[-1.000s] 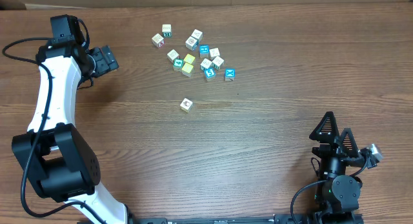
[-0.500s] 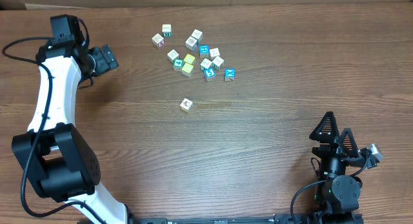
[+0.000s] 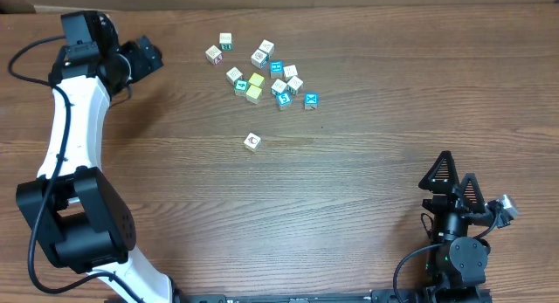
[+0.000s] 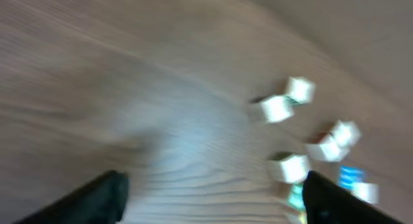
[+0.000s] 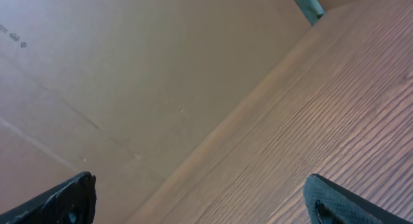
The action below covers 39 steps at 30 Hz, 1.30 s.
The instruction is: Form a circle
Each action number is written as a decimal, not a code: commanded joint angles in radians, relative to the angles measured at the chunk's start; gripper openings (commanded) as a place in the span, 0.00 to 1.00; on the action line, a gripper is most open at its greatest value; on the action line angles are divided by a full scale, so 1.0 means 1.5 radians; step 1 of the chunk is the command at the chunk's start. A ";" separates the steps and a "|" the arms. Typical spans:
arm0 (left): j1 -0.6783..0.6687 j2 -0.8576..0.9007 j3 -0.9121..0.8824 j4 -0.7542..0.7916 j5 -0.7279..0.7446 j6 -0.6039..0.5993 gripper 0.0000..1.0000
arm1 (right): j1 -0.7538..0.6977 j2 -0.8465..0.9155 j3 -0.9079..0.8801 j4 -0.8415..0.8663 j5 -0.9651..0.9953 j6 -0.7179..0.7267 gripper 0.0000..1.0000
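Left gripper has swung a bit further out from the bases and twisted since a second ago. Its wrist view is all motion blur, so I'd say it's mid-move. Nothing else has budged: every cube is where it was, and the right gripper is parked in the same spot.

Progress is basically zero, as far as I can tell. There's no ring anywhere on the table. A dozen or so white, cyan and yellow cubes sit in a loose pile, out ahead of the left gripper's fingertips and well apart from them. One lone cube sits off on its own, on the base side of the pile, and it's far from both grippers. My guess is that's the seed of the circle, so pretty much all the placing is left to do.

On direction, the pile is a stretched blob rather than anything round. Its long axis starts at the end nearest the left gripper and slants away toward the right gripper's side. The cubes are turned every which way, so nothing really "points". The lone cube looks a little off square with the wood grain.

Both grippers are spread wide and empty. The left wrist view is blurry, but there's clearly nothing between the fingers.
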 commanded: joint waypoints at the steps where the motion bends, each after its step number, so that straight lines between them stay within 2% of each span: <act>1: -0.028 0.001 0.028 -0.019 0.089 -0.062 0.74 | -0.003 -0.007 -0.007 0.000 0.004 0.000 1.00; 8: -0.154 0.003 0.109 -0.098 -0.172 -0.077 0.75 | -0.003 -0.007 -0.007 0.000 0.004 -0.001 1.00; 13: -0.242 0.014 0.114 -0.084 -0.264 -0.104 0.68 | -0.003 -0.007 -0.007 0.000 0.004 -0.001 1.00; 18: -0.266 0.065 0.114 -0.062 -0.263 -0.129 0.65 | -0.003 -0.007 -0.007 0.000 0.004 -0.001 1.00; 24: -0.266 0.133 0.114 0.003 -0.219 -0.136 0.47 | -0.003 -0.007 -0.007 0.000 0.004 -0.001 1.00; 25: -0.266 0.143 0.114 0.014 -0.214 -0.136 0.47 | -0.003 -0.007 -0.007 0.000 0.004 -0.001 1.00; 31: -0.266 0.195 0.114 0.052 -0.209 -0.136 0.49 | -0.003 -0.007 -0.007 0.000 0.004 -0.001 1.00; 39: -0.266 0.240 0.114 0.072 -0.209 -0.136 0.57 | -0.003 -0.007 -0.007 0.000 0.004 -0.001 1.00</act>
